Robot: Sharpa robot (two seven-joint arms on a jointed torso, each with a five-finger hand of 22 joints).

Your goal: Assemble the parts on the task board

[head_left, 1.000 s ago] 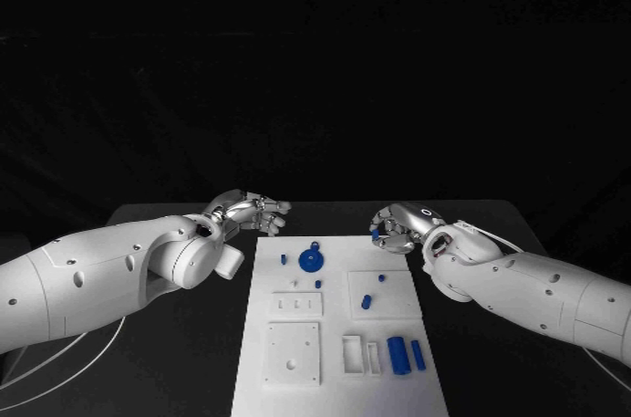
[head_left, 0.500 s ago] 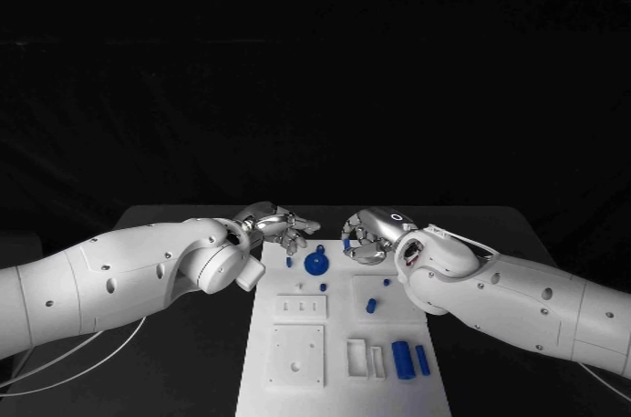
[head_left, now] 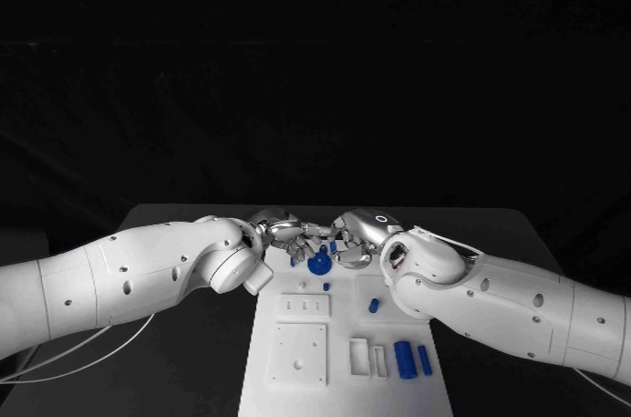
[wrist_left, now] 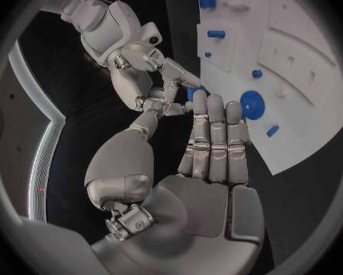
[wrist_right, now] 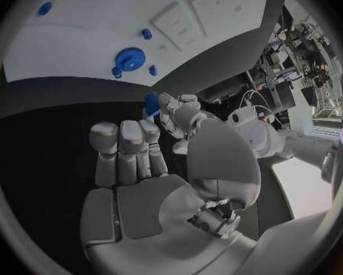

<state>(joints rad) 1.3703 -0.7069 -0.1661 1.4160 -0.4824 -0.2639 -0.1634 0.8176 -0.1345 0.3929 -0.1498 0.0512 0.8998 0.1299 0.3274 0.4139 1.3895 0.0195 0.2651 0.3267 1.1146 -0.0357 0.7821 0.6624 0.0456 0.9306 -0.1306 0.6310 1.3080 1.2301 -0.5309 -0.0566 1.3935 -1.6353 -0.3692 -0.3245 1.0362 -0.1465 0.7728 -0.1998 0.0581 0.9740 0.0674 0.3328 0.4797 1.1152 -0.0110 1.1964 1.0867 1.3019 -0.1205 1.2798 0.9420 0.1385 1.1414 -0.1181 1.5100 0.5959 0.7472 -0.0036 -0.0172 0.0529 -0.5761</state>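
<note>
Inspector A: We start with the task board, the white plate lying lengthwise in the middle of the black table. A round blue gear-like part sits at its far end, a small blue peg lies near the middle, and two blue cylinders lie side by side at the near right corner, beside an open white slot.

Inspector B: Agreed. We also note a white plate with holes at the near left of the board.

Inspector A: Both hands meet over the far end, just above the gear. The left hand shows its long fingers straight and held together in its wrist view, thumb apart, nothing in the palm.

Inspector B: The right hand pinches a small blue part at its fingertips; its wrist view shows that piece between thumb and a finger, with the other fingers upright and close together.

Inspector A: Whether the left fingertips touch that piece, we cannot tell.
</note>
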